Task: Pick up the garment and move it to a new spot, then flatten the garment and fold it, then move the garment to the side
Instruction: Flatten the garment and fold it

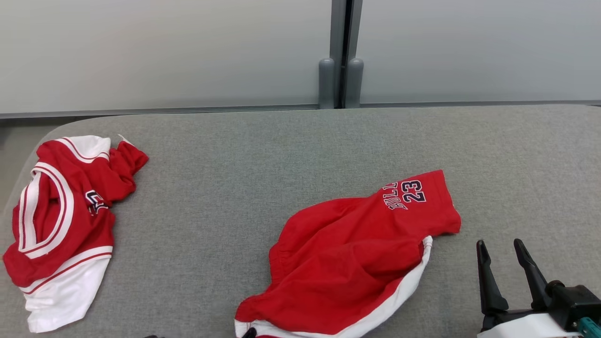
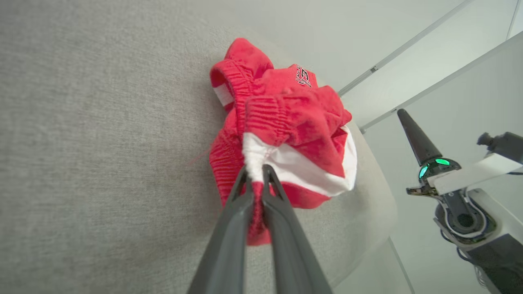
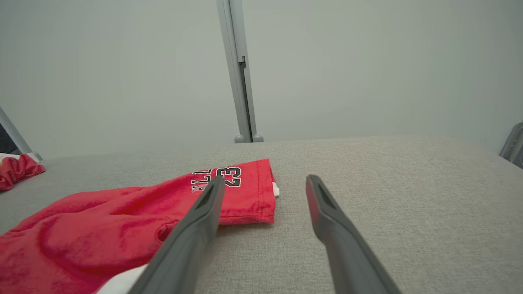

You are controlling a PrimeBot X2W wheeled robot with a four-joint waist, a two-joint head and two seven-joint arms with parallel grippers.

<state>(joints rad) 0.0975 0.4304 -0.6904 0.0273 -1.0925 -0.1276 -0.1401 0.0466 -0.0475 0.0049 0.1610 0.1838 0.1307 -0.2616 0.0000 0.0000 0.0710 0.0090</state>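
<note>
**Garment grasp at one corner.** The garment (image 1: pixel 352 263), a pair of red shorts with white trim and a number print, is lying crumpled on the grey table (image 1: pixel 235 155), at the lower centre of the head view. The left gripper (image 2: pixel 255 173) is pinching a white-edged corner of the shorts between closed fingers at the bottom edge of that frame. In the left wrist view the cloth is bunching just beyond the pinch. The right gripper (image 1: pixel 498 244) is sitting at the lower right with its fingers spread and holding nothing, near the printed leg but apart from it. A red-and-white jersey (image 1: pixel 61 220) is lying at the far left, well apart.

By these signs the first step is in hand: the garment is being grasped for carrying to a new spot, with flattening and folding not yet begun. The next move is calling for the left gripper to open and let go of the shorts; the single-corner hold is leaving most of the fabric to hang.
</note>
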